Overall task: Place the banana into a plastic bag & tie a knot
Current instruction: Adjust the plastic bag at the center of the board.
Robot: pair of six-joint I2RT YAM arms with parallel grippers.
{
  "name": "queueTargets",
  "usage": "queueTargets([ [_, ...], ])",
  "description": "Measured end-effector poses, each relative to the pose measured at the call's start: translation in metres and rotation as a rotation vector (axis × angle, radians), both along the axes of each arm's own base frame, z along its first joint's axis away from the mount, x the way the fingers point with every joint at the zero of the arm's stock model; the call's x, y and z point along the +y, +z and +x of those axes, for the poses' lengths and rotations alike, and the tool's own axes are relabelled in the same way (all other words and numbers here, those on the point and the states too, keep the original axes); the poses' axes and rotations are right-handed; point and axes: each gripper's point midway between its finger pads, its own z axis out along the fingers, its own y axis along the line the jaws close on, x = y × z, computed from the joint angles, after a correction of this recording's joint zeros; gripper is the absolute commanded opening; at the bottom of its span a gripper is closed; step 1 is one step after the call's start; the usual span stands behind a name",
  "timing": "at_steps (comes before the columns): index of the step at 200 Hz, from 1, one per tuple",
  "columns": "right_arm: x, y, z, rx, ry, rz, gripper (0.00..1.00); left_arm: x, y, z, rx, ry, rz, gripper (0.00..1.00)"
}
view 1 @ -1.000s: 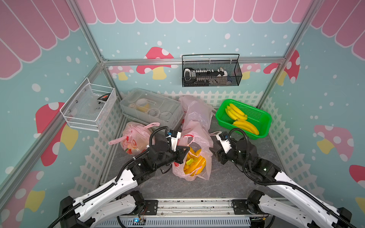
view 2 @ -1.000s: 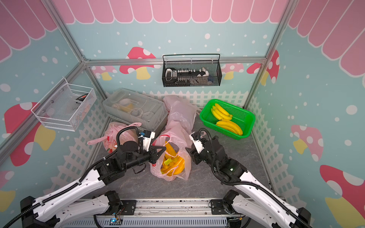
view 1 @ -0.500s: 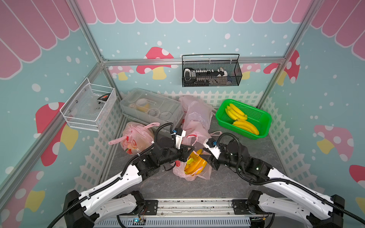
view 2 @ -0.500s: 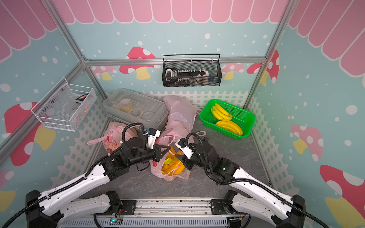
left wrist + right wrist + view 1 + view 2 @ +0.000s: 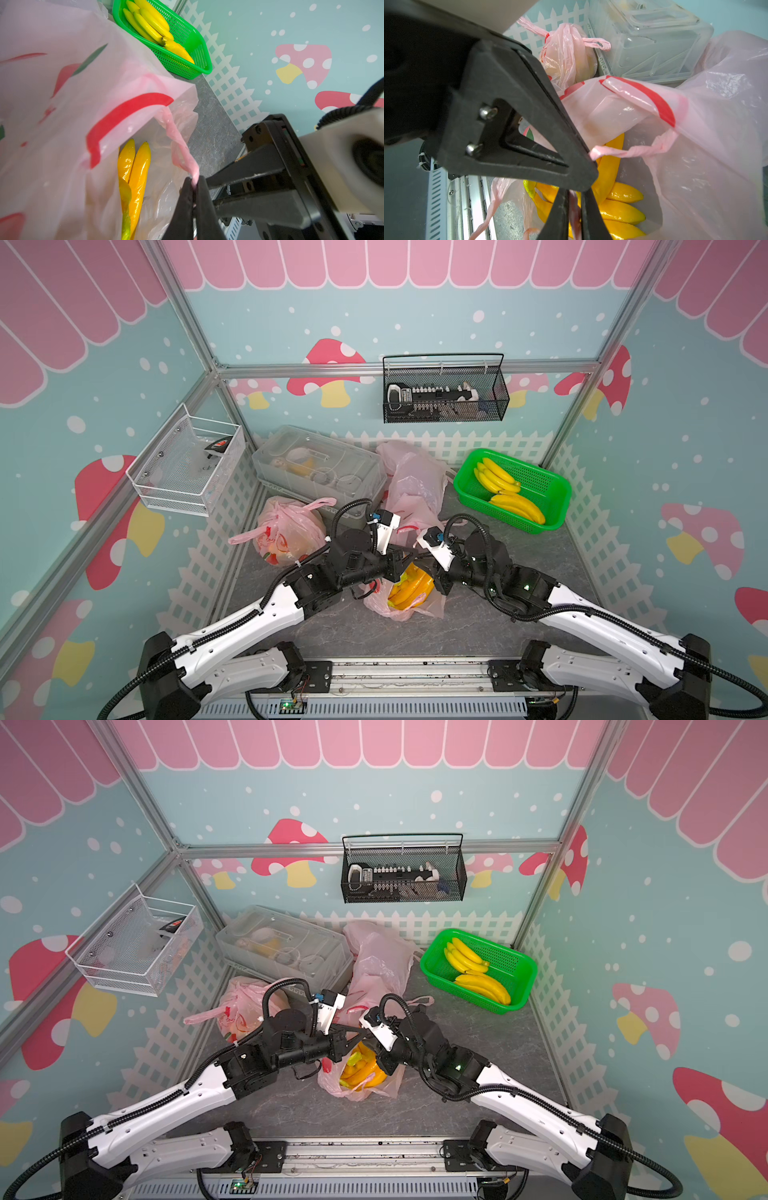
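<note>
Since a second ago the right pincer [image 5: 574, 197] has swung in from 3 o'clock of the bag, where it stood with jaws apart. It now sits at the bag's mouth, tip to tip with the left pincer [image 5: 194, 185], which has pushed slightly forward. The left is clamped, the right still closing. The left is on a twisted pink handle strip [image 5: 178, 145]. The right is on a fold of pink film [image 5: 574, 212] that we take for the other handle, though little of it shows.

The thin pale-pink plastic bag with red print [image 5: 397, 612] lies mid-way across the grey stone-patterned table [image 5: 552, 556]. The bunch of glossy yellow bananas [image 5: 409, 587] already rests inside it.

We judge the film soft, light and slippery. It ropes under tension, may slide out of a shallow pinch and could tear if jerked. The bananas' weight should anchor the bag while the handles cross. We would hold each handle well down its roped part, not at its end.

Around the bag we see:
- a knotted, filled pink bag [image 5: 286, 531] at 10 o'clock
- a clear lidded plastic box [image 5: 320, 464] at 11 o'clock
- a heap of loose pink bags [image 5: 415, 485] at 12 o'clock, seemingly touching our bag's rear
- a green plastic mesh basket [image 5: 540, 485] holding more bananas at 2 o'clock

We think the heap and the two crowded wrists are what may hinder the crossing. The basket and box stand clear.
</note>
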Motion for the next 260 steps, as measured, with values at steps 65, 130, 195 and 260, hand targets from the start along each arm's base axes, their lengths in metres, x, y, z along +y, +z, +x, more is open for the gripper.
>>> queueTargets([
  [65,-0.018,0.006,0.019,-0.034,-0.15,-0.023,0.0,0.039,0.02,-0.011,-0.114,0.081,0.035,0.57],
  [130,-0.037,0.009,0.038,-0.02,-0.279,-0.015,0.0,0.021,0.0,-0.084,-0.323,-0.126,0.26,0.68],
  [195,-0.04,0.016,0.037,-0.009,-0.295,0.019,0.0,0.004,-0.063,-0.073,-0.398,-0.127,0.582,0.65],
  [260,-0.049,0.023,0.037,-0.015,-0.331,0.05,0.0,-0.009,-0.064,-0.066,-0.407,-0.116,0.589,0.09],
])
